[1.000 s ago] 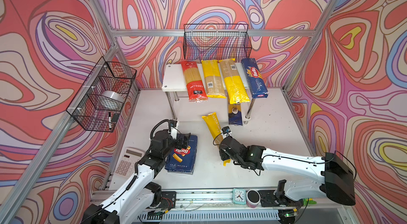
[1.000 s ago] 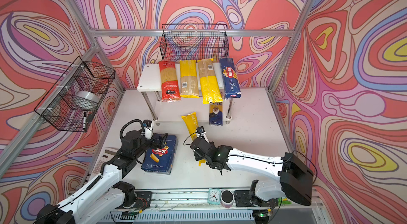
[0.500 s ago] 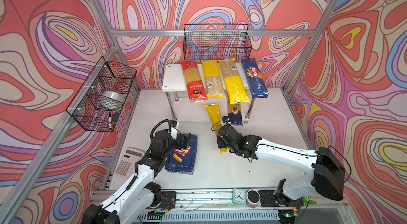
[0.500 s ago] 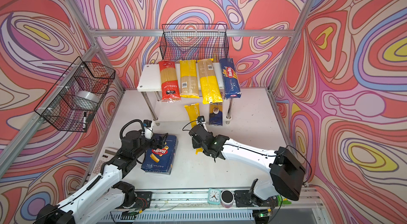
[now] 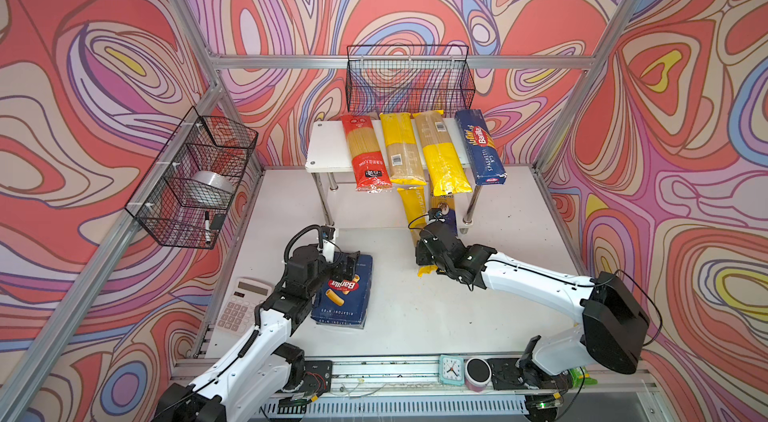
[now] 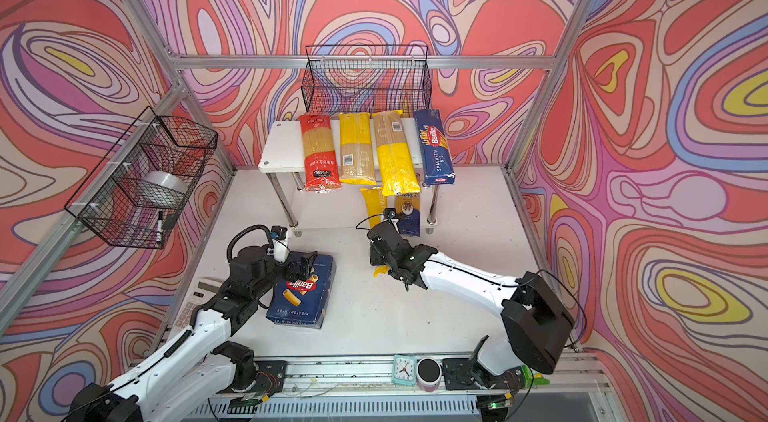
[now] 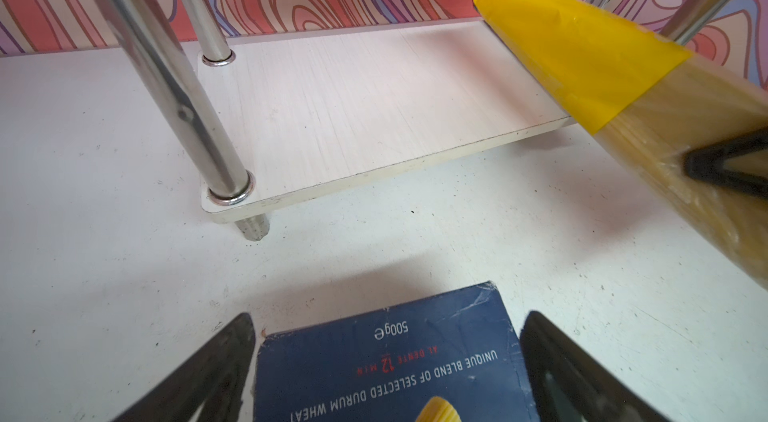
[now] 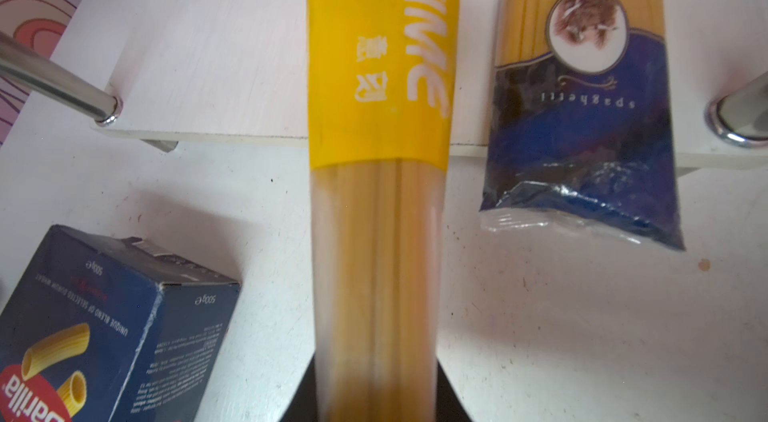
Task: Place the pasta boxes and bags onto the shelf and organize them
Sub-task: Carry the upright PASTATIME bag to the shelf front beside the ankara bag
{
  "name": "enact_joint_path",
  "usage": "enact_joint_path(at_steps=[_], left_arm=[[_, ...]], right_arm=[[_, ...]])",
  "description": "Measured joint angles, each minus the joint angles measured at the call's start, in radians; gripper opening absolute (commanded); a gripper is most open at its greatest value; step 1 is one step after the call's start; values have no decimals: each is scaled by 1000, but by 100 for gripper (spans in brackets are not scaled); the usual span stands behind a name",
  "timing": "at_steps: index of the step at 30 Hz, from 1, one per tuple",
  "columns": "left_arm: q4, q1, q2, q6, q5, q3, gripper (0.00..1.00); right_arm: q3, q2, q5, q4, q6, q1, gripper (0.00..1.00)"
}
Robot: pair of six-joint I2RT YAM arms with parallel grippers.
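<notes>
I am carrying the yellow PASTATIME bag (image 8: pixel 378 67) up the frame toward the shelf (image 5: pixel 328 150). A second ago my right gripper (image 5: pixel 430 251) was holding it lower, over bare table. Now its printed end is reaching over the lower board (image 8: pixel 208 46), just beside the dark blue bag (image 8: pixel 582 129), so placing looks close. My right jaws are clamping its clear, stiff spaghetti window. My left gripper (image 7: pixel 386 341) is staying spread above the rigatoni box (image 5: pixel 345 295), lower centre-left.
</notes>
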Motion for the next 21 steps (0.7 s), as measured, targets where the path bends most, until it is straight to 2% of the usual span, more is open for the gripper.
enact_joint_path(at_steps=[9, 21], left_arm=[[0, 0, 1, 0, 0, 0, 100], [0, 0, 1, 0, 1, 0, 100]], right_arm=[[64, 119, -19, 25, -21, -27, 0], [128, 204, -24, 52, -34, -83, 0]])
